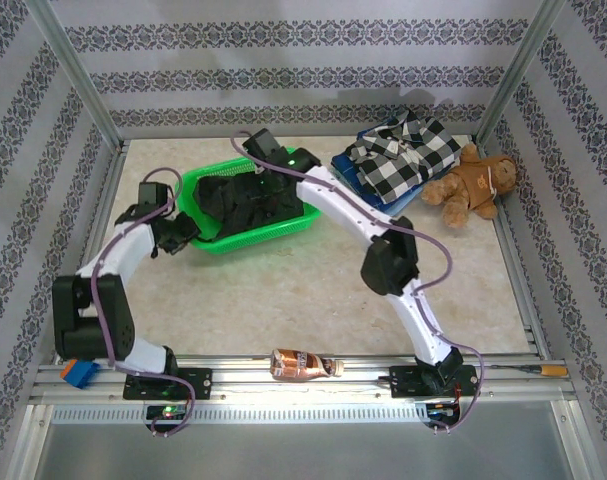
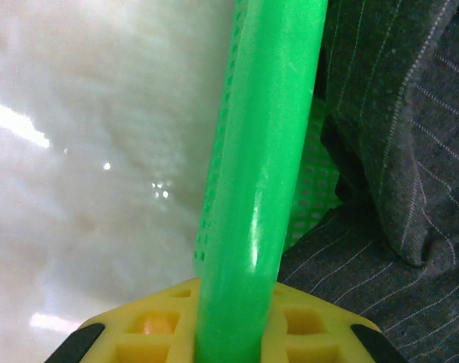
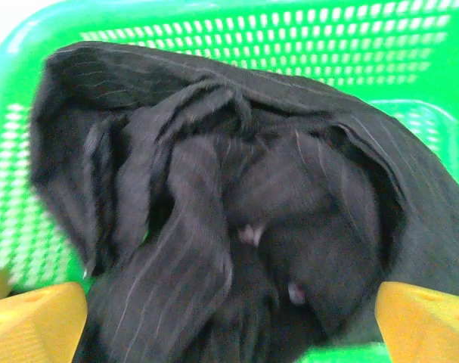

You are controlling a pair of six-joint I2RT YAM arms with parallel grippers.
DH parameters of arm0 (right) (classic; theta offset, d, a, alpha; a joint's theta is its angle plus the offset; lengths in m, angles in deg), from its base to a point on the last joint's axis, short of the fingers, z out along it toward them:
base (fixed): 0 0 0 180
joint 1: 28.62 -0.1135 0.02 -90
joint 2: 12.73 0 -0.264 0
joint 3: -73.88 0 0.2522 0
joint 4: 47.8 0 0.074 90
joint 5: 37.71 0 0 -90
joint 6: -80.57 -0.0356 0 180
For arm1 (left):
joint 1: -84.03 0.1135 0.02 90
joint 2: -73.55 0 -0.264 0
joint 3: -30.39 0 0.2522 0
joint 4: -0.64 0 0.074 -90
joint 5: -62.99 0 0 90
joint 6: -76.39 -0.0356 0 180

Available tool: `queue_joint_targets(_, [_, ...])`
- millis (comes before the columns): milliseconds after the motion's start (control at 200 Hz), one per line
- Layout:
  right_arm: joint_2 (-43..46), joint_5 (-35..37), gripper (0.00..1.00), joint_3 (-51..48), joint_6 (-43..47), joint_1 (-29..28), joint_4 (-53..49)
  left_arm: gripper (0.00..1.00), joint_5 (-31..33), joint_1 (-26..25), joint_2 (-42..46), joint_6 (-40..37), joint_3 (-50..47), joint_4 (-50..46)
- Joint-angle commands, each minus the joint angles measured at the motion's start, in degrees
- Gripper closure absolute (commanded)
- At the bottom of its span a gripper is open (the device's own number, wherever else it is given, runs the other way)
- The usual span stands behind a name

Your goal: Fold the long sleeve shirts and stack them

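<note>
Within green basket (image 3: 289,30) — charcoal shirt (image 3: 214,212) bunched, sleeves indistinguishable.

Basket (image 1: 268,236): bright green mesh. Pinstriped shirt (image 3: 214,227): dark charcoal with faint pale stripes. Checked shirt (image 1: 403,155): black-and-white. Garment (image 1: 373,192): blue. Teddy bear (image 1: 473,185): brown. Surface (image 1: 283,300): beige marbled. Right end effector (image 3: 229,333) fingers (image 3: 422,321): yellow.

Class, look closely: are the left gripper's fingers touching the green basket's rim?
Touching. The left wrist view shows the basket rim running down between the left fingers, pressed against the yellow pads with no gap.
</note>
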Motion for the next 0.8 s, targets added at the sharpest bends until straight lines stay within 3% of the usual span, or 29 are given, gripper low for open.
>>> queue_joint_targets(0, [-7.57,-0.09,0.02,5.79,-0.64,-2.21,-7.90,1.00,-1.62,-0.82,6.01,4.61,-4.32,2.13])
queue_joint_targets(165, [-14.07,3.95,0.06,2.92,-4.55,-3.95,-6.93,1.00,-1.54,-0.95,12.53,7.25,-9.22,1.78])
queue_joint_targets(200, [-14.64,2.98,0.16,1.75,-6.06,-3.95,-5.45,1.00,-1.54,-1.05,13.36,7.57,-10.10,1.76])
queue_joint_targets(280, [-15.21,3.53,0.55,0.90,-10.23,-3.90,-4.17,1.00,-1.33,-1.08,14.95,8.63,-12.19,1.97])
queue_joint_targets(340, [-14.53,3.14,0.78,1.99,-12.03,-3.46,-3.93,1.00,-1.42,-1.08,15.89,9.89,-13.47,2.82])
queue_joint_targets(425, [-9.93,2.48,1.00,3.51,-11.63,-3.23,-2.25,1.00,-0.64,-0.76,16.38,11.50,-13.97,2.91])
queue_joint_targets(565, [3.16,4.88,1.00,6.70,-5.08,-4.22,2.68,1.00,1.71,0.85,15.87,14.79,-12.36,3.24])
queue_joint_targets(794, [20.16,7.68,1.00,10.65,-6.83,-1.09,0.99,1.00,4.25,4.01,12.75,23.13,-9.43,7.92])
